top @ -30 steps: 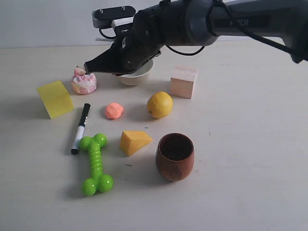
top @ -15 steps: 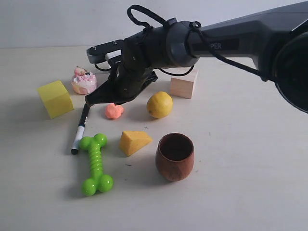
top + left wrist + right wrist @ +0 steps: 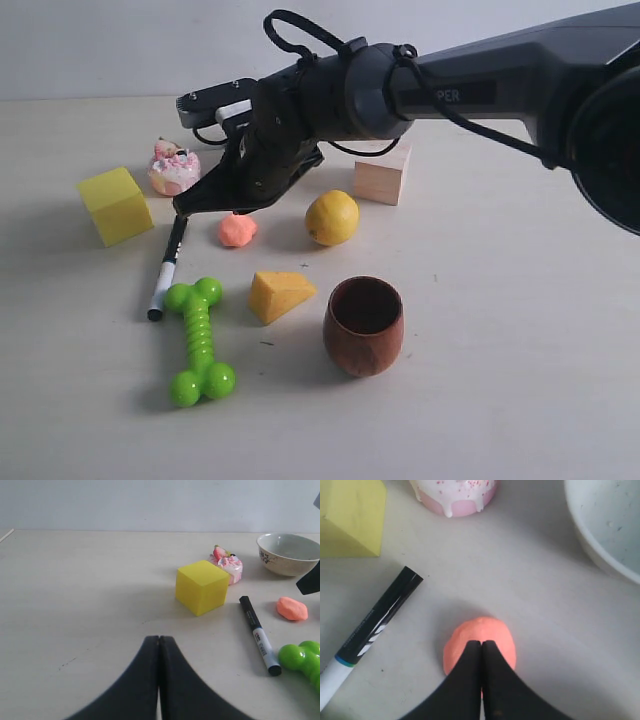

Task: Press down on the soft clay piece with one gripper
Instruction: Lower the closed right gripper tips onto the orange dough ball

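Note:
The soft clay piece [image 3: 238,230] [image 3: 292,608] [image 3: 480,641] is a small salmon-orange lump lying on the table between the marker and the lemon. My right gripper [image 3: 232,209] [image 3: 481,642] is shut, and its black tips are right over the middle of the clay. I cannot tell whether they touch it. In the left wrist view a black edge of that arm [image 3: 310,581] hangs just above the clay. My left gripper [image 3: 159,639] is shut with nothing in it, well above bare table, short of the yellow cube. It is out of the exterior view.
Close by are a black-and-white marker [image 3: 166,268], a yellow cube [image 3: 115,204], a pink cake toy [image 3: 174,168], a lemon [image 3: 332,217] and a white bowl [image 3: 288,553]. Nearer the front are a cheese wedge [image 3: 279,295], a green bone toy [image 3: 200,340] and a wooden cup [image 3: 364,325]. A wood block [image 3: 382,178] sits behind.
The right arm came down from above the bowl to the clay. In the last half second it rose very slightly. The clay stayed in place.

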`<state>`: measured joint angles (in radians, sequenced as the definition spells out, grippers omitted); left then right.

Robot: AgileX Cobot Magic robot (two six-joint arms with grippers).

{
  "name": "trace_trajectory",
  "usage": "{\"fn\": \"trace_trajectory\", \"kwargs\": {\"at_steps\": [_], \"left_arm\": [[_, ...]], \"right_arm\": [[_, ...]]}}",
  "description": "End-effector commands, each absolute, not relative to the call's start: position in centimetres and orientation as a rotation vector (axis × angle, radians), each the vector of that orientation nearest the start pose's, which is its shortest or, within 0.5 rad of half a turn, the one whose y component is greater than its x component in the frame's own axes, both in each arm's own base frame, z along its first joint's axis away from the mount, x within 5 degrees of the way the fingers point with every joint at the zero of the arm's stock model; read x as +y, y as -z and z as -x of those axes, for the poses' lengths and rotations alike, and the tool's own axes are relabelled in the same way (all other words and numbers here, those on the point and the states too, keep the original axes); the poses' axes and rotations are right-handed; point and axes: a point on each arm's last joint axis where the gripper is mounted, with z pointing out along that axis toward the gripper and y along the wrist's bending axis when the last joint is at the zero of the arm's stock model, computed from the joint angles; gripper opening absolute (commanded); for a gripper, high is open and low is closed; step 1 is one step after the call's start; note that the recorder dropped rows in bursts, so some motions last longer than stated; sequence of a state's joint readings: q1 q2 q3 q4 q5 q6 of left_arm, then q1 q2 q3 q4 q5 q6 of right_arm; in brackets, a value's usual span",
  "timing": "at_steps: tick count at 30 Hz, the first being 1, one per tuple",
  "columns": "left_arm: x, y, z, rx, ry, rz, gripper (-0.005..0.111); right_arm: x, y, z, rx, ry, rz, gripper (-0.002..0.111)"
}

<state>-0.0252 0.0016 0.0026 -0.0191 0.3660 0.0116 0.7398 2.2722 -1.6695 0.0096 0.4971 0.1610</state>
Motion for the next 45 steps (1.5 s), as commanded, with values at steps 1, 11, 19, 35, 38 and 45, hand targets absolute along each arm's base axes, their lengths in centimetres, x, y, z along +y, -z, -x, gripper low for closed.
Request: {"fn": "trace_trajectory", "kwargs": {"at_steps": [1,11,19,35,38,45], "left_arm": [[-0.2,-18.1,-5.3,1.838,0.035,-0.025,0.0],[-0.2,-18.1,-5.3,1.838,0.035,-0.025,0.0],[-0.2,-18.1,-5.3,1.838,0.035,-0.025,0.0],[-0.2,-18.1,-5.3,1.838,0.035,-0.025,0.0],[-0.2,-18.1,-5.3,1.838,0.035,-0.025,0.0],[-0.2,-18.1,-5.3,1.838,0.035,-0.025,0.0]], "right_arm": [[33.3,-12.7,-36.1,2.503,-0.335,0.757,0.0],[33.3,-12.4,-36.1,2.51,-0.336,0.755,0.0],[33.5,-12.3,-36.1,2.507,-0.363,0.754,0.0],[33.6,-11.3,-36.2,2.502,-0.364,0.751,0.0],[33.6,-10.9,-36.2,2.509,-0.36,0.754,0.0],[33.5,-10.1,-36.1,2.534,-0.345,0.768,0.0]]}}
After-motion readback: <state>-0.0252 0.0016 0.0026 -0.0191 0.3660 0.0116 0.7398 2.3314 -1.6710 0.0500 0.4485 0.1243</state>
